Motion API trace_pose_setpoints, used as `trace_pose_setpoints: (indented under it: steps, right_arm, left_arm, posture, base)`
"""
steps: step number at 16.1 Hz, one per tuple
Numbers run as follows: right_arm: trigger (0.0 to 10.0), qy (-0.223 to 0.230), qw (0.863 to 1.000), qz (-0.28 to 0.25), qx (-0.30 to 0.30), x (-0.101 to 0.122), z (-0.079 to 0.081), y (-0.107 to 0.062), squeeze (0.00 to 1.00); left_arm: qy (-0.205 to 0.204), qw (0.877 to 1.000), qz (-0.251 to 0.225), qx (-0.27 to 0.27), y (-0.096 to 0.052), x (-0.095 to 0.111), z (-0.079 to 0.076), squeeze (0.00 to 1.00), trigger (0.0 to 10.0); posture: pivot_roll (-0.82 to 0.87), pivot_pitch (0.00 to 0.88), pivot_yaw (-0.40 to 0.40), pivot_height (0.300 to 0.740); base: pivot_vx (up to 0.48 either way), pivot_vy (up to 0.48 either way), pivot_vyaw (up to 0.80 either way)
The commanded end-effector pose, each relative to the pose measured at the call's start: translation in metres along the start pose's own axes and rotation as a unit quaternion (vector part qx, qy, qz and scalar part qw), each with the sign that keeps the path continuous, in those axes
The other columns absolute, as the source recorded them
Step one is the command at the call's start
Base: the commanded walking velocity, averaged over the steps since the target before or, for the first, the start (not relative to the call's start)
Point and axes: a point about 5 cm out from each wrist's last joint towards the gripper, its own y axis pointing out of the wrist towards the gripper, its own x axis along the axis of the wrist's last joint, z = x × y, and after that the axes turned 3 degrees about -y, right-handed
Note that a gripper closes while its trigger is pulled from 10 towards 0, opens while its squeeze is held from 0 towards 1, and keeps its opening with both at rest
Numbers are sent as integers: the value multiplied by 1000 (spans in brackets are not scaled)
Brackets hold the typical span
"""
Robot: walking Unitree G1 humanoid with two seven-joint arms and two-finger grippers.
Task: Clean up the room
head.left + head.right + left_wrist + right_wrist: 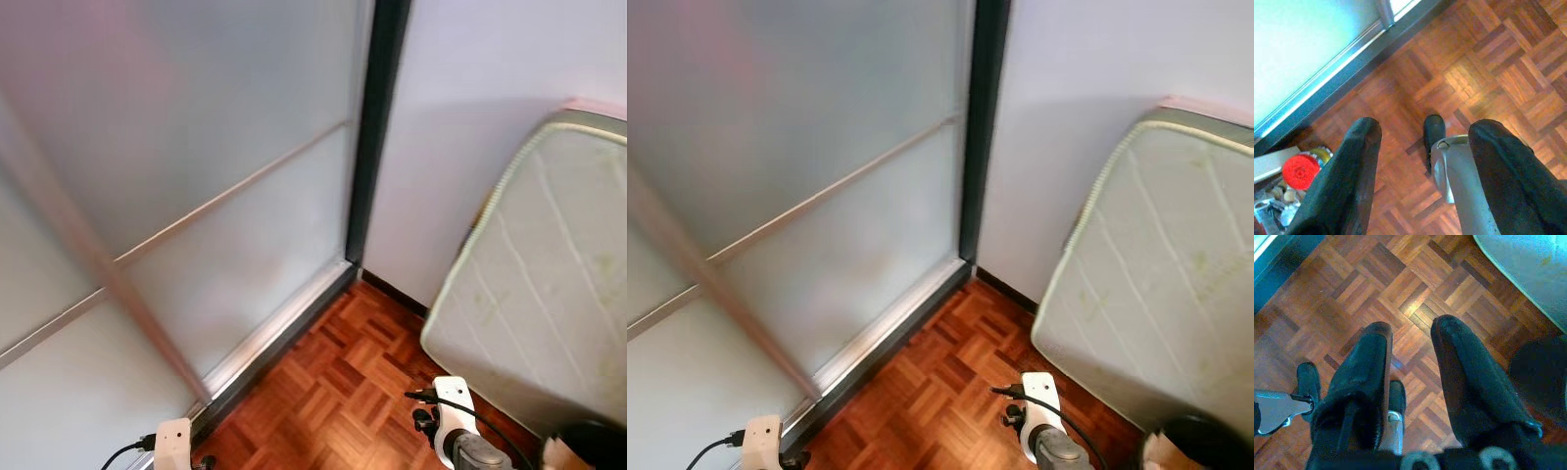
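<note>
Below, left claw (pixel 1422 147) (parted) over parquet floor (pixel 1488 63).

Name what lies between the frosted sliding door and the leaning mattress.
Bare parquet floor between door and mattress, plus white wall, in the eye views.

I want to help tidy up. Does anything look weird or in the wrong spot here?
Yes. A mattress stands on its edge, leaning against the wall, not lying flat on a bed. A red-lidded jar and small clutter sit on the floor by the glass door.
</note>
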Motion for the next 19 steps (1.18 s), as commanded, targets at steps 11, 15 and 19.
trace_pose_setpoints:
  steps: [11, 15, 19]
  right_arm:
    - [10000, 101, 994, 24, -36, -3, -51, -11, 0]
    - [10000, 95, 994, 27, -37, -5, -51, -11, 0]
    - [10000, 91, 995, 29, -37, -6, -51, -11, 0]
  left_arm:
    - [-69, 997, 22, 26, 2, 0, -10, 0, 10000]
    - [-70, 997, 23, 17, 2, -1, -14, 0, 10000]
    - [-61, 998, 25, 14, 2, -2, -13, 0, 10000]
  posture:
    - [-17, 18, -36, 740]
    - [-24, 3, -34, 740]
    - [-31, 0, -30, 740]
  base:
    - [0, -131, -776]
    - [0, 0, -775]
    - [0, 0, -775]
